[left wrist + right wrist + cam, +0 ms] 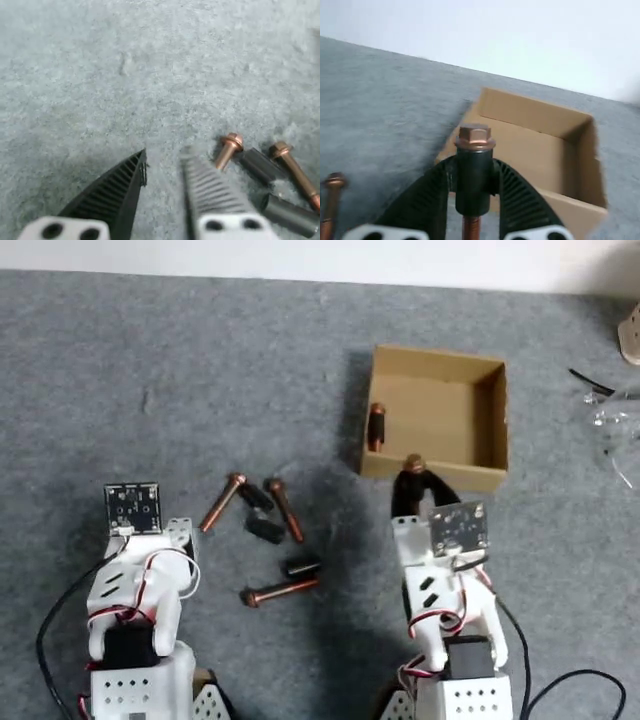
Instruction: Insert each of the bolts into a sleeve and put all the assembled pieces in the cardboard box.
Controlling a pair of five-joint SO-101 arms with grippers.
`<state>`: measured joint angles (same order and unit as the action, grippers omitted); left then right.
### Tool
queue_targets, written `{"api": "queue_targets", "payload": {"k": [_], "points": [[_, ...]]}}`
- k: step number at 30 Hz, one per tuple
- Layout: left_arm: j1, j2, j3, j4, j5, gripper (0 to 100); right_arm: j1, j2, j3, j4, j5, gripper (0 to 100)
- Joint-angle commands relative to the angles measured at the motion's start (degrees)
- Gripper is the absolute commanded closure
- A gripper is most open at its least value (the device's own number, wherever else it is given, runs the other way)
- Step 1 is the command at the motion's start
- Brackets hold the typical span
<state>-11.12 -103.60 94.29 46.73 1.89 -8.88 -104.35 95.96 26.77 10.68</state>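
Grey carpet [200, 360]; right jaws clamp sleeved bolt [474, 172] before box [535, 116].

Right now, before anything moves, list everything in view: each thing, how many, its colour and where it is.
box: one, brown cardboard, ahead of the right arm
bolts: three loose, copper, on the carpet between the arms
sleeves: three loose, black, among the bolts
boxed piece: one, copper bolt in black sleeve, inside the box, at the wall nearest the bolts
held piece: one, same colours, at the box's near wall
carpet: grey, under everything
clear item: one, far right edge; cannot tell what it is
left gripper: open, over bare carpet beside the bolts
right gripper: shut on the held piece
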Motion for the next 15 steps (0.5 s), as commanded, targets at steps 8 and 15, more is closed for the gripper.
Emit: {"api": "queue_targets", "payload": {"k": [8,15], "points": [[-0.1,-0.4,-0.4,-2.2,-6.0,99,0.9,-0.9,3.7,-10.5,3.9,99.4],[-0.5,-0.5,-0.5,-2.2,-6.0,99,0.2,-0.8,-5.8,-3.2,4.4,99.4]]}}
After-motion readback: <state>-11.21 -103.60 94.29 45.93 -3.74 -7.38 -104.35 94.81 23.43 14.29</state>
